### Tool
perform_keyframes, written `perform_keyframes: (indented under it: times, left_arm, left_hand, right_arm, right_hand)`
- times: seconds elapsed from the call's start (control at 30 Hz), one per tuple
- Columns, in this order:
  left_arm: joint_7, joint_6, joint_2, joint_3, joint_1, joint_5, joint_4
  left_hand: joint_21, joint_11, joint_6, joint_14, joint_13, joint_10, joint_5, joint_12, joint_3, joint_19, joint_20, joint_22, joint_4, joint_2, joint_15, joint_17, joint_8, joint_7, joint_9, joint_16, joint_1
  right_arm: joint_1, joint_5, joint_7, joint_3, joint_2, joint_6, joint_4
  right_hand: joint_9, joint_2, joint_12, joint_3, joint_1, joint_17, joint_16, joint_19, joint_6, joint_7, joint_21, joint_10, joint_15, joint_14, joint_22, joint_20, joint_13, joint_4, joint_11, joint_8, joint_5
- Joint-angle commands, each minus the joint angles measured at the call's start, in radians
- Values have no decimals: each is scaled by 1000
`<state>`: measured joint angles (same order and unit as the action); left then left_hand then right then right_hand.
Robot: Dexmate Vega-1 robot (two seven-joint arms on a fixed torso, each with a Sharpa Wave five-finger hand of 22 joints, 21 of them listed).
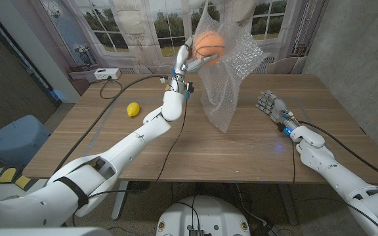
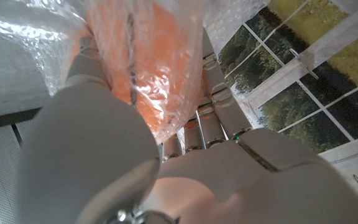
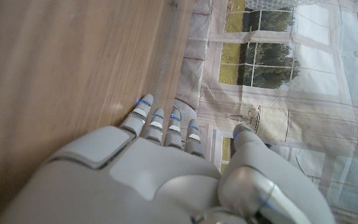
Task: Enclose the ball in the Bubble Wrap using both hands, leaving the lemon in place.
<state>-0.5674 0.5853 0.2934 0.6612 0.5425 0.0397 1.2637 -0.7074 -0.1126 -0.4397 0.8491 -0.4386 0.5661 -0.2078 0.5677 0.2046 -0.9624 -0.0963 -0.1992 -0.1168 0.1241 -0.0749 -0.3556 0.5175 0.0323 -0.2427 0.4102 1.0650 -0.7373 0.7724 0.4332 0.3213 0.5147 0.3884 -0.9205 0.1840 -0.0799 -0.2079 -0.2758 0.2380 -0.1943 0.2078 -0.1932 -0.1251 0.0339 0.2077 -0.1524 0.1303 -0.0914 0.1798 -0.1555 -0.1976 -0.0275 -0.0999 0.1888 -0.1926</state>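
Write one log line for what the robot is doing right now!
left hand: holds ball in bubble wrap, raised | right hand: open, over table | lemon: on table

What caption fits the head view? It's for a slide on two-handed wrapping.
Left hand lifts the orange ball in bubble wrap; right hand waits, lemon untouched.

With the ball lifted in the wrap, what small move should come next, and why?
Probably bring the right hand up to the loose wrap. The left hand alone holds the ball aloft, the sheet hangs open below it, and the right hand holds nothing, low by the table.
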Motion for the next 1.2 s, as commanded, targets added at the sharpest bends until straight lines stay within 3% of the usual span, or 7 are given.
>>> perform_keyframes:
  times: [0.03, 0.2, 0.23, 0.53, 0.8, 0.93, 1.2]
  left_arm:
    - [246, 197, -47, -111, 53, -244, -25]
    - [298, 222, -71, -137, 60, -283, -43]
    - [315, 228, -77, -141, 60, -302, -49]
    - [397, 278, -121, -175, 73, -387, -90]
    - [439, 310, -157, -196, 72, -425, -159]
    - [469, 339, -185, -203, 61, -458, -223]
    - [513, 369, -222, -210, 38, -489, -346]
  left_hand:
    - [-8, 269, -483, 338, -76, 385, 4, -5, 91, 33, -18, -1, -37, -259, 305, -5, 7, -7, -8, -8, 238]
    - [-12, 269, -483, 338, -80, 385, 8, -6, 93, 36, -19, -1, -36, -261, 306, -8, 7, -4, -8, -10, 237]
    - [-13, 268, -483, 338, -81, 384, 8, -7, 94, 37, -19, -1, -36, -262, 306, -8, 7, -3, -8, -10, 237]
    - [-19, 268, -483, 341, -87, 386, 12, -9, 97, 39, -20, -1, -37, -261, 307, -11, 8, -1, -7, -12, 237]
    - [-24, 268, -484, 341, -92, 387, 15, -11, 100, 45, -20, -1, -38, -260, 306, -14, 9, 2, -6, -14, 237]
    - [-26, 268, -484, 338, -94, 389, 16, -11, 101, 47, -20, -1, -38, -259, 306, -15, 10, 3, -6, -16, 236]
    - [-32, 267, -483, 337, -101, 381, 19, -18, 104, 54, -19, -1, -37, -259, 306, -17, 10, 5, -5, -20, 234]
  right_arm:
    - [51, -10, 99, 46, 19, -97, -16]
    - [77, -7, 162, 69, 35, -164, -23]
    - [81, -4, 171, 72, 38, -184, -28]
    - [154, -4, 309, 120, 41, -294, 16]
    - [247, 14, 484, 142, -17, -329, 153]
    - [309, 25, 592, 144, -69, -335, 269]
    - [379, 20, 721, 143, -112, -364, 378]
  right_hand:
    - [2, 15, 2, 19, -22, -6, 13, -23, 4, -1, 8, -4, 8, -25, 1, -7, -2, -6, -11, 0, 1]
    - [3, 48, -1, 49, -58, -8, 22, -46, 3, -13, 14, -17, 21, -56, 1, -21, -2, -17, -20, 2, -3]
    - [3, 64, -8, 67, -80, -9, 25, -57, 4, -15, 16, -39, 28, -70, 2, -23, -2, -24, -45, 2, -7]
    - [3, 124, -13, 135, -157, -8, 43, -112, -3, -58, 25, -95, 75, -159, 2, -45, 0, -51, -114, 4, -32]
    - [2, 145, -6, 185, -188, -3, 53, -235, 3, -80, 54, -143, 73, -266, 6, -49, 5, -69, -118, 4, -69]
    - [2, 145, -6, 191, -187, -3, 55, -257, 6, -92, 58, -157, 74, -287, 6, -46, 5, -70, -118, 4, -76]
    - [2, 140, -6, 203, -177, -1, 63, -324, 13, -102, 74, -193, 71, -352, 6, -38, 6, -70, -119, 4, -90]
